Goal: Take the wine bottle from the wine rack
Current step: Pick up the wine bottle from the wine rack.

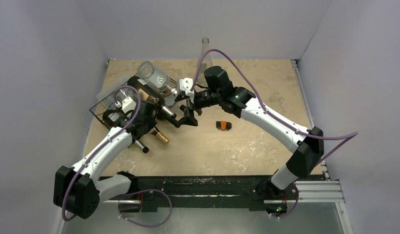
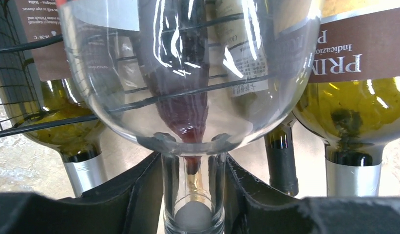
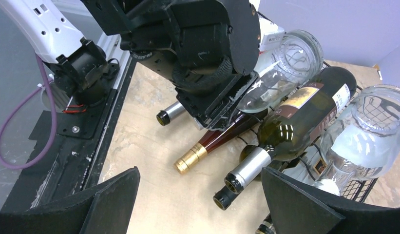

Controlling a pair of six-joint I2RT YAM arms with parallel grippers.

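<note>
The wine bottle [image 2: 188,68] is clear glass and lies on its side on the black wire wine rack [image 1: 101,108], neck pointing at my left wrist camera. My left gripper [image 2: 194,163] has its black fingers [image 2: 139,190] against both sides of that neck, just below the shoulder, shut on it. The same bottle [image 3: 280,63] shows in the right wrist view with the left gripper on its neck. My right gripper [image 3: 199,175] hangs open over bare table in front of the rack, holding nothing. It also shows in the top view [image 1: 185,117], just right of the rack.
The rack also holds a second clear bottle [image 3: 373,122], a green bottle with silver foil [image 3: 295,122], a gold-capped red bottle [image 3: 207,146] and a black-capped one [image 3: 224,199]. A small orange and black object [image 1: 223,126] lies mid-table. A clear bottle [image 1: 205,46] stands at the back wall.
</note>
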